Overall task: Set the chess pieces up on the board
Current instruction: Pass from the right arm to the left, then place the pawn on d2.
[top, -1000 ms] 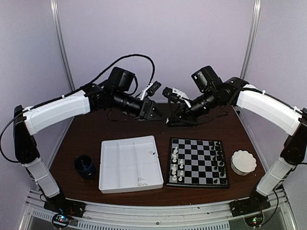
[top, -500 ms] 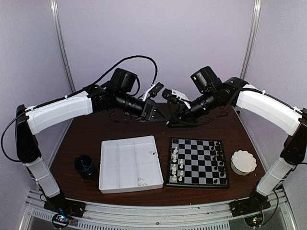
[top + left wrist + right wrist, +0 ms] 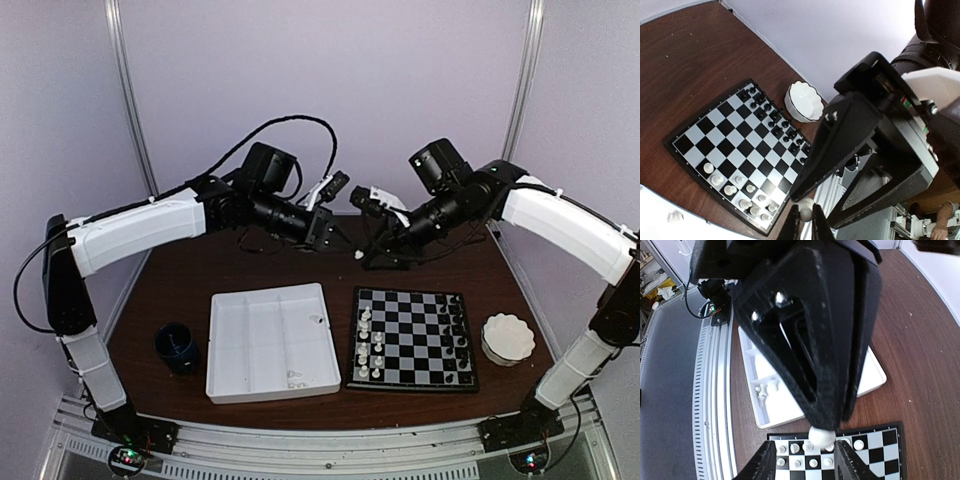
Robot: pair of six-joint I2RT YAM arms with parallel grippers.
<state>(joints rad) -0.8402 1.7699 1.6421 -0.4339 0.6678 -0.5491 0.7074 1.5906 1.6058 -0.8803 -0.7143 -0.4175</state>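
Left gripper (image 3: 822, 422) is pinching a white chess piece (image 3: 821, 435) beyond the board's (image 3: 420, 340) far edge; right gripper (image 3: 805, 452) is gaping just beside it.

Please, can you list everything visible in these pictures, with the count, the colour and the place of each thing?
table: one, dark brown, under everything.
board: one, black and white checkered, right of centre.
tray: one, white, compartmented, left of the board.
white pieces: about ten, on the board's left columns.
black pieces: many, on the board's right columns.
spare pieces: a few, white, inside the tray.
cup: one, dark blue, left of the tray.
bowl: one, white, scalloped, right of the board.
held piece: one, white, in the air behind the board.
left hand: one, black, shut on the held piece.
right hand: one, black, open, facing the left hand.
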